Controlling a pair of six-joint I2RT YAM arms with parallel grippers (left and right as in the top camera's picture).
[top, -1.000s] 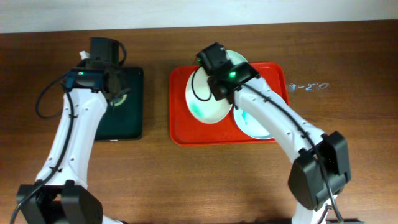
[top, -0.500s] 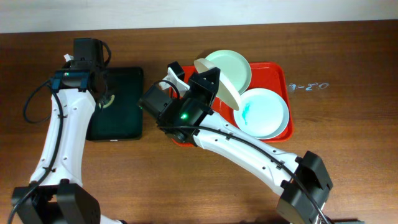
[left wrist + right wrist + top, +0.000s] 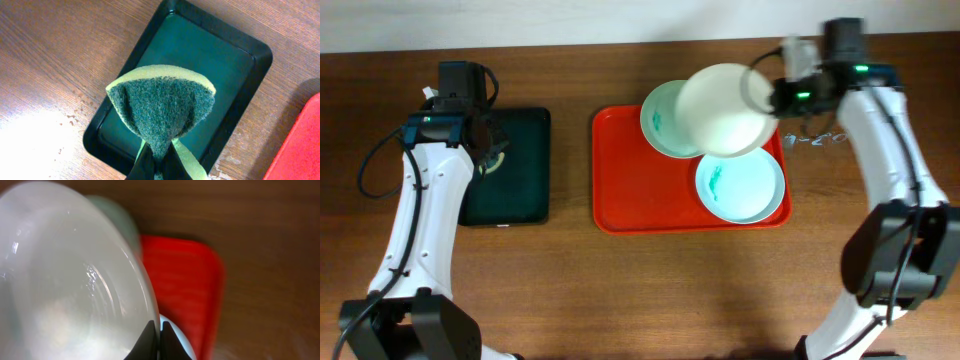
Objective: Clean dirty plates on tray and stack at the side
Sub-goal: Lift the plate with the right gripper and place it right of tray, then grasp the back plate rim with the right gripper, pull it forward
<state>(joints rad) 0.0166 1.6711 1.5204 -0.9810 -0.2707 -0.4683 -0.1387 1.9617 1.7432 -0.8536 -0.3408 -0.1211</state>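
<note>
My right gripper [image 3: 767, 93] is shut on the rim of a white plate [image 3: 723, 108] and holds it raised over the back right of the red tray [image 3: 630, 180]. In the right wrist view the plate [image 3: 65, 275] fills the left, pinched between the fingers [image 3: 159, 330]. Two more plates lie on the tray: a mint one [image 3: 658, 118] at the back and a pale blue one [image 3: 740, 188] with a teal smear at front right. My left gripper [image 3: 160, 165] is shut on a green sponge [image 3: 162, 107], held above the black tray [image 3: 250, 65].
The small black tray [image 3: 520, 190] lies left of the red tray on the wooden table. White markings [image 3: 815, 140] are on the table to the right of the red tray. A pale wall edge runs along the back.
My right arm has swung from the tray's left side to the right, carrying the white plate up over the tray's back right. The left arm with the sponge has stayed still over the last half second.
</note>
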